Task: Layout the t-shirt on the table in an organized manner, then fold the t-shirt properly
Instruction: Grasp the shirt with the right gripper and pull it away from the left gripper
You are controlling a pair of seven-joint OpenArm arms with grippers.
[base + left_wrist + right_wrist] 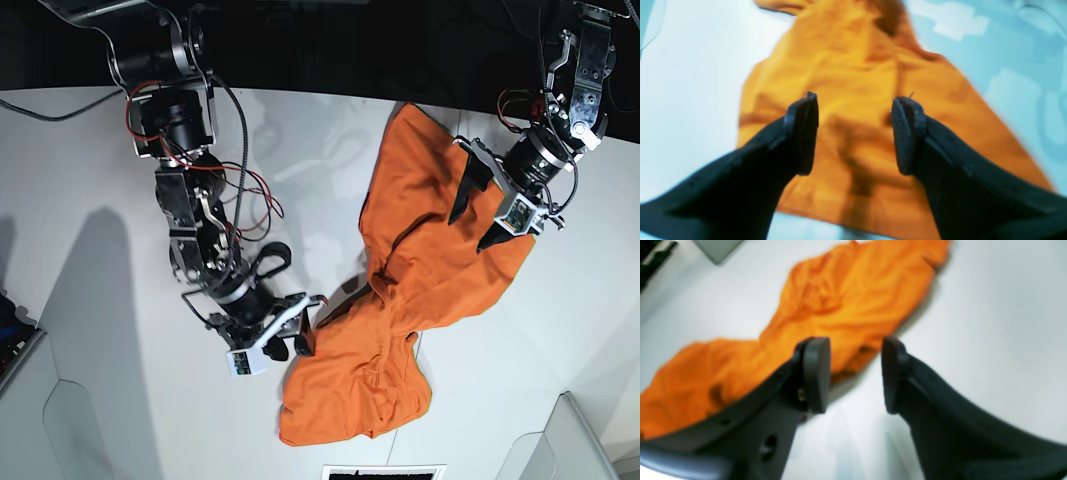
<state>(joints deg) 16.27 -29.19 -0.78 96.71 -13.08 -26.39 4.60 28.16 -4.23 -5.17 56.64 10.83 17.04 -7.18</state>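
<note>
The orange t-shirt (430, 270) lies crumpled and twisted on the white table (100, 250), running from the far middle to a bunched end near the front edge. My left gripper (480, 215) hovers open over the shirt's upper right part. In the left wrist view its fingers (803, 133) stand wide apart above the orange cloth (853, 60) and hold nothing. My right gripper (290, 340) is open and empty beside the shirt's left edge, near its narrow middle. In the right wrist view the gripper (855, 373) sits over the table (990, 323) just beside the shirt's edge (846, 296).
Grey bins stand at the front left corner (30, 400) and front right corner (590, 440). A dark grille (385, 472) sits at the front edge below the shirt. Red and black cables (250, 205) hang off the right arm. A grey object (718, 248) shows at top left of the right wrist view.
</note>
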